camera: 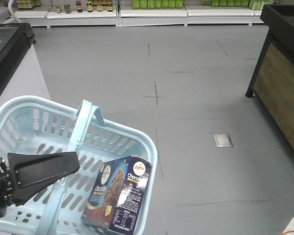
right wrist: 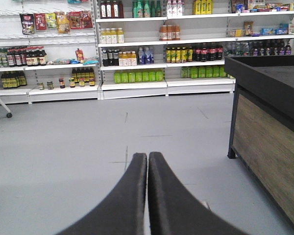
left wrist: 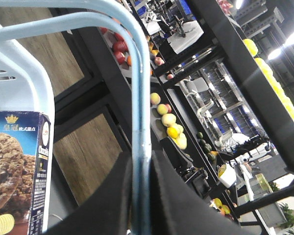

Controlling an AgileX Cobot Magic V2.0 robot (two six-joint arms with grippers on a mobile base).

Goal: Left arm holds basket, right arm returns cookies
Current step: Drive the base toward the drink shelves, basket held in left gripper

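Note:
The pale blue basket [camera: 142,147] hangs at the lower left of the front view, its flat handle [camera: 83,122] raised. My left gripper [camera: 68,165] reaches in from the left, its broad black finger beside the handle. In the left wrist view the left gripper [left wrist: 142,164] is shut on the handle [left wrist: 140,107], with a black finger pressed to each side. The navy cookies box [camera: 118,193] stands tilted inside the basket's near right corner and also shows as the cookies box [left wrist: 14,171]. My right gripper [right wrist: 147,157] is shut with nothing in it, held above bare grey floor.
A black-topped, wood-panelled counter [camera: 281,83] stands at the right. White shelves of bottles [right wrist: 137,58] line the far wall. A grey cabinet with a black top [camera: 10,54] is at the left. A small metal floor plate [camera: 223,140] lies right of the basket.

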